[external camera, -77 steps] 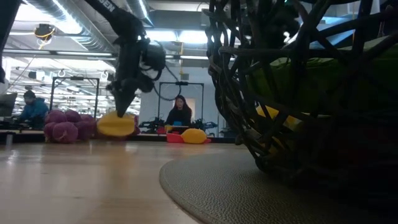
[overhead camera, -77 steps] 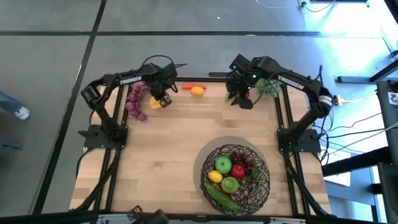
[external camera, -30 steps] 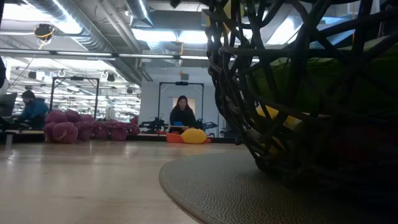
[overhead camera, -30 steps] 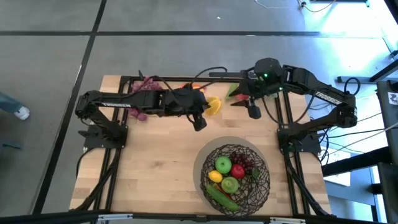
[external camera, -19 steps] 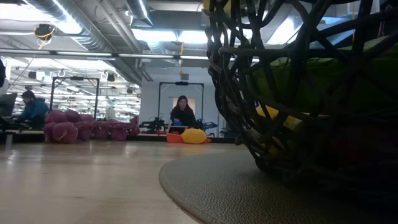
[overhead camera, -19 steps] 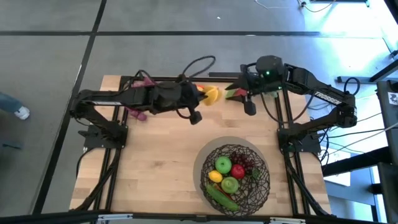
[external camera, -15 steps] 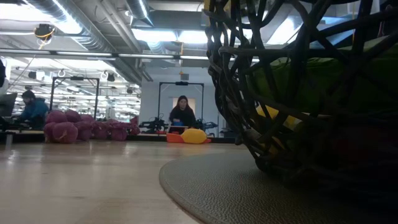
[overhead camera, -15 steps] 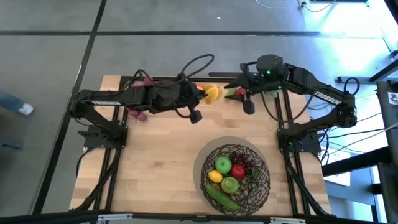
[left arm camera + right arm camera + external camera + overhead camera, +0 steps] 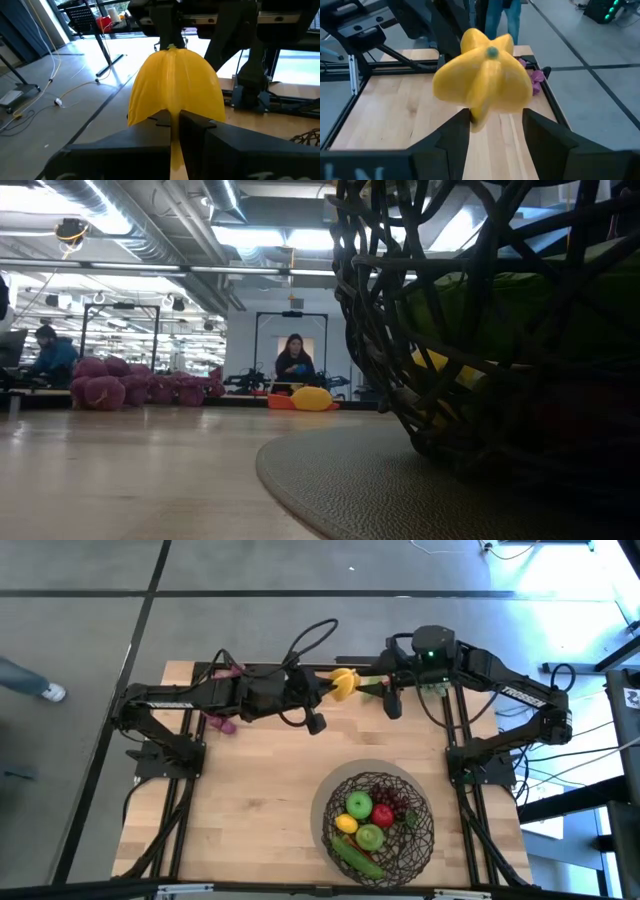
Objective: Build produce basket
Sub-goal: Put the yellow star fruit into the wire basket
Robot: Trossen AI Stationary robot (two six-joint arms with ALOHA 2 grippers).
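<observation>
A yellow ribbed toy fruit (image 9: 343, 685) with a green stem tip (image 9: 171, 47) hangs high over the table's far middle. My left gripper (image 9: 175, 119) is shut on it. My right gripper (image 9: 496, 117) faces it from the table's right. Its fingers stand apart, with the stem end (image 9: 491, 51) just ahead of them. The basket (image 9: 322, 810), a dark woven bowl, stands on a round grey mat (image 9: 330, 480) at the near right. It holds two green apples (image 9: 359, 805), a red apple (image 9: 383, 814), a lemon (image 9: 346, 824) and a cucumber (image 9: 355, 855). My left gripper pinches the fruit's end opposite the stem (image 9: 172, 116) between its two shut fingers. It comes roughly level from the table's left. The fruit is lifted clear, its stem end pointing away toward my right gripper. My right gripper: I cannot tell whether its fingertips (image 9: 462, 120) touch the fruit's lower lobe.
Purple grapes (image 9: 100, 385) lie at the table's far left. A lemon (image 9: 312, 398) and something red beside it lie at the far edge. The basket wall (image 9: 480, 330) fills the low view's right. People show in the room beyond.
My left gripper has carried the yellow fruit up and toward the table's right, tipping more level. My right gripper has also risen, tipped up and moved toward the fruit, so the gap between the two has closed.
</observation>
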